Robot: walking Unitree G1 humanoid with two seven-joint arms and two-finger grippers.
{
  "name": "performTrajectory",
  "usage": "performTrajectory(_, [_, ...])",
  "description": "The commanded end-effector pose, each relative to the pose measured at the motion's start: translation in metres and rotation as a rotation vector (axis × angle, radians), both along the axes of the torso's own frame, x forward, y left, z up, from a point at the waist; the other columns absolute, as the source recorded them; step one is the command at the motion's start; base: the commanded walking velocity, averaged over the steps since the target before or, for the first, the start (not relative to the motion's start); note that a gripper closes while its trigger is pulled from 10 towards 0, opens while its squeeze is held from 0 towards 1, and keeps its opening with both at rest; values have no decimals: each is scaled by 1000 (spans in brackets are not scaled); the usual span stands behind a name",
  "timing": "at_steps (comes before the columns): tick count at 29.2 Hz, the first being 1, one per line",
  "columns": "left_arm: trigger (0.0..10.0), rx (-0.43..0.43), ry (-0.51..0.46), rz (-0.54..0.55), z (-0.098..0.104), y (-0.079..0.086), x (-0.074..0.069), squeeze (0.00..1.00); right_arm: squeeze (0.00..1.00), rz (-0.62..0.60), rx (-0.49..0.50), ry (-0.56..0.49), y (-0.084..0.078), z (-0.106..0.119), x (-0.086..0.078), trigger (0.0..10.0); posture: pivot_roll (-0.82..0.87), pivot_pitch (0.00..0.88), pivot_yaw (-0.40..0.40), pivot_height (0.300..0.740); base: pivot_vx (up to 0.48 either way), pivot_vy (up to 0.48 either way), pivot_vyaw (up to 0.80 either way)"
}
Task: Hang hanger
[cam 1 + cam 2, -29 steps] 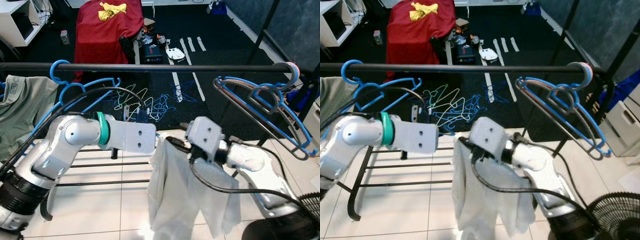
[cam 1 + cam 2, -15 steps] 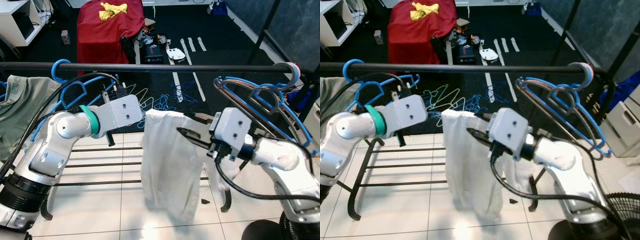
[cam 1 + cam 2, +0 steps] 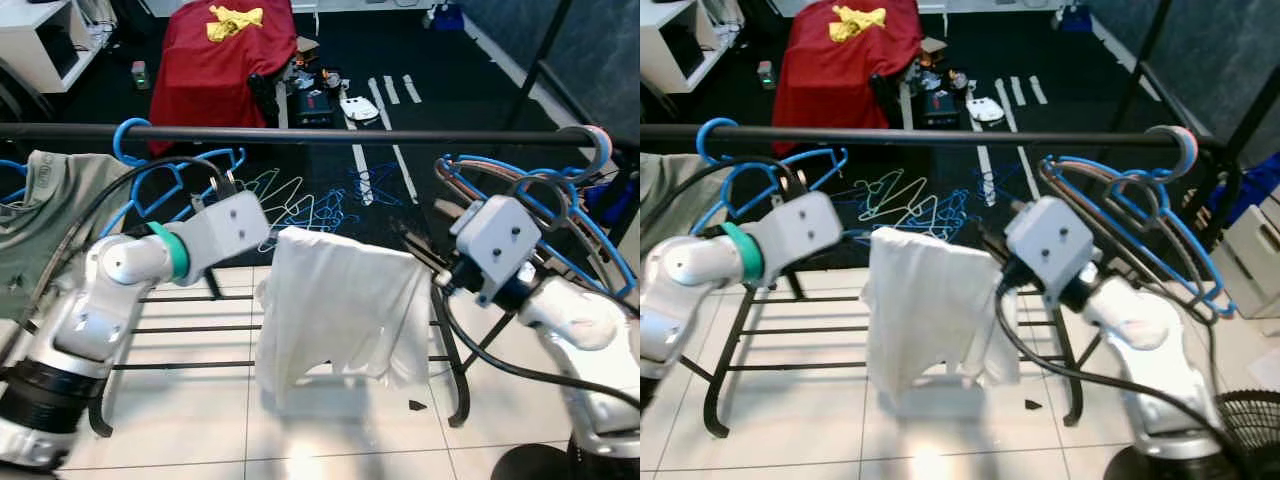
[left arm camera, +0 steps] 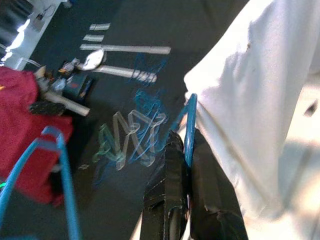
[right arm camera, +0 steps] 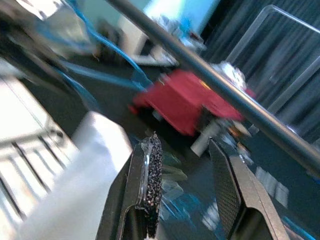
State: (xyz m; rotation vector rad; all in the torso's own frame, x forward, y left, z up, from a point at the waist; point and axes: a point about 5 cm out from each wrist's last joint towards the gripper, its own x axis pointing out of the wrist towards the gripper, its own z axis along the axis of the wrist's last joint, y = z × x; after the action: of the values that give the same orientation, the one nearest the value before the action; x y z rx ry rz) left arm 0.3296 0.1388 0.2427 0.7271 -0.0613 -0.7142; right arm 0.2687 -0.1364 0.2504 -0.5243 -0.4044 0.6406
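A white shirt (image 3: 335,305) hangs on a blue hanger (image 4: 190,127), below and in front of the black rail (image 3: 330,134). My left gripper (image 4: 184,150) is shut on the hanger's wire at the shirt's left shoulder; in the left eye view that gripper (image 3: 272,232) sits at the shirt's upper left edge. At the shirt's right shoulder my right gripper (image 3: 422,254) is open, and the right wrist view shows its fingers (image 5: 150,175) apart with nothing between them. The hanger's hook is hidden.
Blue hangers (image 3: 150,172) and a grey-green shirt (image 3: 45,210) hang at the rail's left. Several blue and grey hangers (image 3: 545,195) crowd its right end. Loose hangers (image 3: 300,205) lie on the dark floor beyond, near a red cloth (image 3: 225,50). A fan (image 3: 1240,440) stands at the lower right.
The shirt has risen and now hangs spread out wide. My right gripper has drawn back to the right, to the shirt's shoulder edge. The left gripper has kept its hold.
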Motion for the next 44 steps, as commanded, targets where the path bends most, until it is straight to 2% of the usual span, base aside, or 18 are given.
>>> performTrajectory(1, [0,-64,-33,-14,16,-3,-3,0,0,1,18,15,12,-5,-6,10000,-53,55,167,740,0,0,0])
performTrajectory(9, [0,-11,-80,-73,22,-9,-5,0,0,-62,-52,-49,17,-12,3,10000,-54,42,174,740,0,0,0])
performTrajectory(10, [0,-6,-82,-76,23,-9,-5,0,0,-87,-140,-135,17,-4,10,10000,-54,37,170,740,0,0,0])
performTrajectory(13, [0,-4,-80,-74,22,-9,-5,0,0,-98,-223,-197,17,2,15,10000,-52,34,165,740,0,0,0])
performTrajectory(14, [0,4,-79,-73,20,-10,-6,0,1000,-79,-273,-235,17,10,16,10000,-54,33,164,740,0,0,0])
performTrajectory(19, [0,13,-72,-78,14,-15,-7,0,1000,29,-385,-270,23,26,12,10000,-63,35,160,740,0,0,0])
performTrajectory(20, [0,16,-74,-89,13,-19,-7,0,1000,101,-439,-199,23,24,8,10000,-68,36,156,740,0,0,0])
performTrajectory(22, [0,16,-74,-89,13,-19,-7,0,1000,101,-439,-199,23,24,8,10000,-68,36,156,740,0,0,0])
performTrajectory(23, [0,33,-89,-101,11,-24,-8,0,1000,174,-462,-116,21,21,6,10000,-70,38,149,740,0,0,0])
performTrajectory(24, [0,33,-89,-101,11,-24,-8,0,1000,174,-462,-116,21,21,6,10000,-70,38,149,740,0,0,0])
performTrajectory(25, [0,44,-106,-115,9,-29,-10,0,0,226,-468,0,16,16,7,10000,-72,42,142,740,0,0,0])
performTrajectory(27, [0,50,-118,-125,9,-32,-11,0,0,260,-467,75,12,13,7,10000,-73,42,140,740,0,0,0])
performTrajectory(28, [0,64,-134,-137,7,-36,-13,0,0,281,-451,170,5,9,12,10000,-71,44,134,740,0,0,0])
performTrajectory(30, [0,64,-134,-137,7,-36,-13,0,0,281,-451,170,5,9,12,10000,-71,44,134,740,0,0,0])
performTrajectory(33, [0,79,-152,-151,5,-41,-17,0,0,294,-414,317,-10,6,27,10000,-66,46,123,740,0,0,0])
performTrajectory(35, [0,79,-152,-151,5,-41,-17,0,0,294,-414,317,-10,6,27,10000,-66,46,123,740,0,0,0])
performTrajectory(37, [0,92,-165,-159,5,-42,-20,0,0,249,-455,384,-23,3,48,10000,-58,51,114,740,0,0,0])
performTrajectory(44, [0,99,-175,-167,4,-43,-24,0,0,209,-490,430,-30,0,61,10000,-52,55,105,740,0,0,0])
